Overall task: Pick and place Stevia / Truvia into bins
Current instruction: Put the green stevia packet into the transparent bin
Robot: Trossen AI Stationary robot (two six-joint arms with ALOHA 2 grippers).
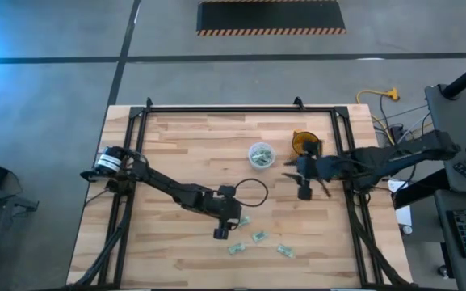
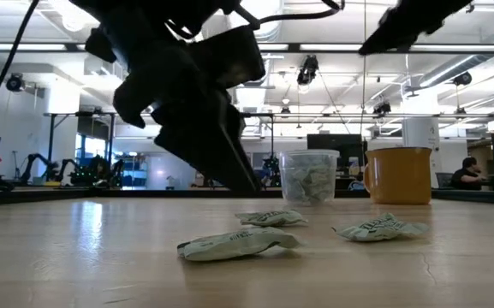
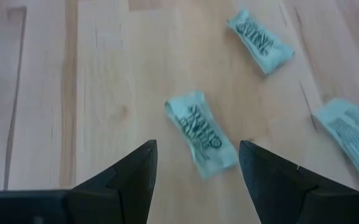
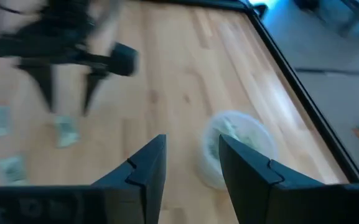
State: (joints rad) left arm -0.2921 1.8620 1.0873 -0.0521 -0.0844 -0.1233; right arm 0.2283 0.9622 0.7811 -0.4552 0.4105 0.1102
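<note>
Several pale green Stevia / Truvia sachets (image 1: 258,237) lie flat on the wooden table near its front edge. My left gripper (image 3: 198,146) hangs open just above them, slanting down. One sachet (image 3: 201,134) shows in the gap between its fingers, which do not touch it. The bin, a clear plastic cup (image 1: 260,154) with sachets inside, stands at the table's middle right. My right gripper (image 4: 191,142) is open and holds nothing, raised above the table beside the cup (image 4: 235,146).
An orange cup (image 1: 303,142) stands just right of the clear cup, close under my right arm. A black frame (image 1: 241,108) runs around the table's edges. Bare wood lies at the table's left and far parts.
</note>
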